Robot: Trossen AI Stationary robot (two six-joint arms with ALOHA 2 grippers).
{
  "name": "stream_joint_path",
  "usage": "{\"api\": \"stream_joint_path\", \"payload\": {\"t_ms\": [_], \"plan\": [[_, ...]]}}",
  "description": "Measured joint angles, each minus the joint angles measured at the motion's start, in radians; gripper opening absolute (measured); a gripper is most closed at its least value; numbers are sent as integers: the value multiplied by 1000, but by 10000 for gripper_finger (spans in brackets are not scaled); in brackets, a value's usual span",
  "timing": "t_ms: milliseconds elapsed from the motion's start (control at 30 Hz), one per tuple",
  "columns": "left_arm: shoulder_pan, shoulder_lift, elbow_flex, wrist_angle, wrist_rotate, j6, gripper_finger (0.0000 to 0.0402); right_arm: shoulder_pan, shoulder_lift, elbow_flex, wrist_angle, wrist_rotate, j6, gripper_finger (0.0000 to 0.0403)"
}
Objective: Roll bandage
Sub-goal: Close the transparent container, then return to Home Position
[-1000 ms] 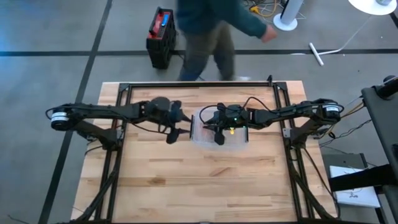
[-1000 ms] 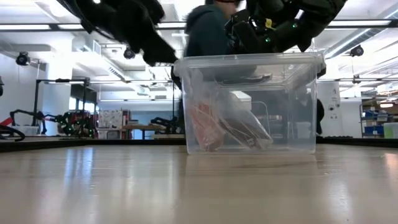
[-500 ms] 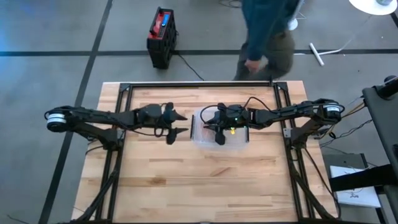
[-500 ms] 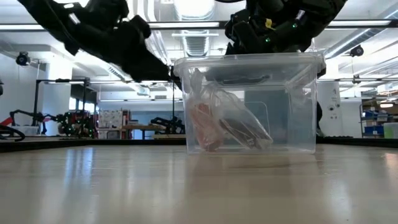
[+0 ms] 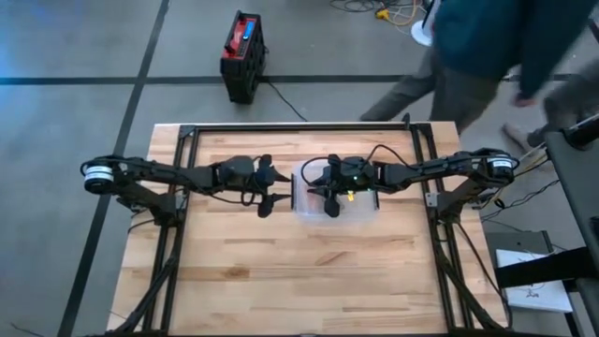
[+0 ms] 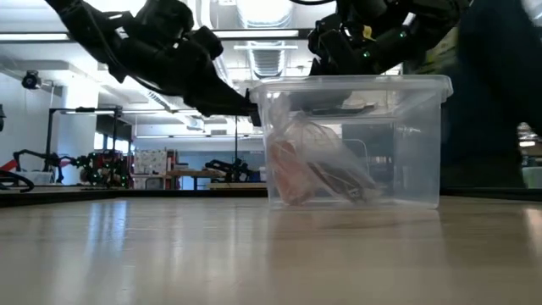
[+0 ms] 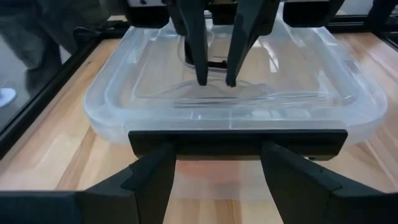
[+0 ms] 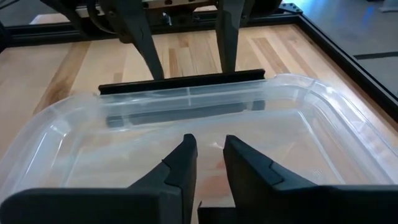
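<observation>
A clear plastic bin (image 5: 363,221) stands on the wooden table, with a dark bar (image 7: 236,143) along its left rim. In it lies a crumpled clear bag (image 6: 326,165) with something reddish (image 6: 286,176) inside; a bandage cannot be made out. My left gripper (image 5: 269,191) is wide open at the bin's left end. My right gripper (image 5: 328,198) is above the bin's middle, pointing down into it with its fingers a narrow gap apart (image 8: 210,152), just over the bag (image 7: 216,81) and holding nothing. My left gripper comes level from the table's left side, and its open fingers (image 7: 152,174) meet the dark bar on the bin's left rim (image 8: 180,84). One finger stands toward each end of the bar, pushing against it. The bin stays flat on the table.
A black metal frame (image 5: 299,126) runs round the table's far and side edges. A person (image 5: 487,56) walks just beyond the far right corner and also shows in the low view (image 6: 495,102). Bare wood (image 5: 299,281) lies toward the near edge.
My left gripper has come down and gone toward the table's right edge, up against the bin's left rim, and stays open. The bin has slid a little toward the right along the table. The person behind the table has walked from left to right.
</observation>
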Motion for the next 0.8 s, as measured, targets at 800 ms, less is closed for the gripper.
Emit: {"api": "stream_joint_path", "payload": {"t_ms": [800], "plan": [[6, -261, 50, -159, 19, -14, 231, -1, -290, -19, 19, -18, -45, 64]]}}
